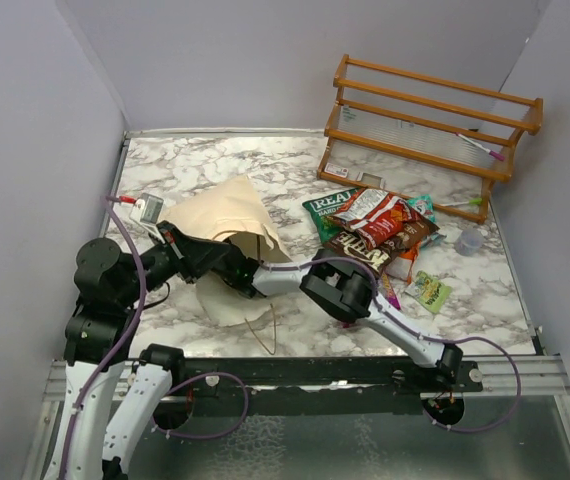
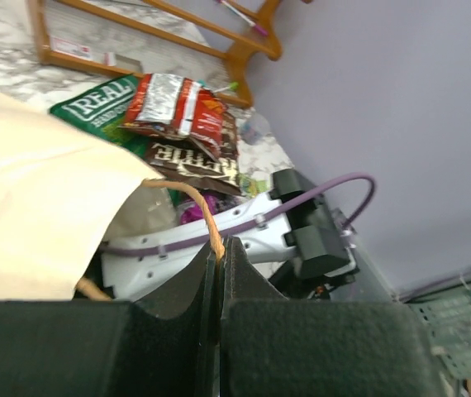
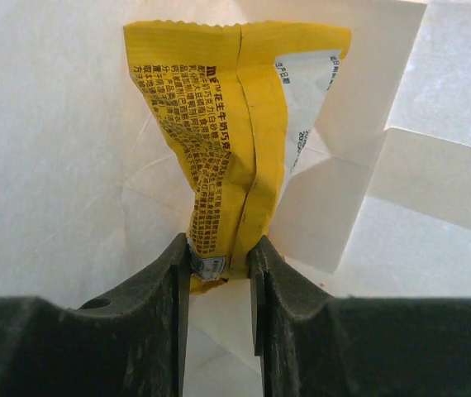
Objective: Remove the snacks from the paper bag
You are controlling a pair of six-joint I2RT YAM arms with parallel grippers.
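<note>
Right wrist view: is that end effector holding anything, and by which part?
Yes: the right end effector pinches the yellow snack packet by its crumpled lower end.

Pale walls of the paper bag (image 3: 62, 165) close in left, right and ahead of the right fingers (image 3: 165, 285), with the yellow packet (image 3: 227, 124) filling the gap between them. Just beyond the left fingers (image 2: 248, 277), the right arm (image 2: 169, 265) bars the way; heaped snacks (image 2: 190, 124) lie farther ahead.
</note>
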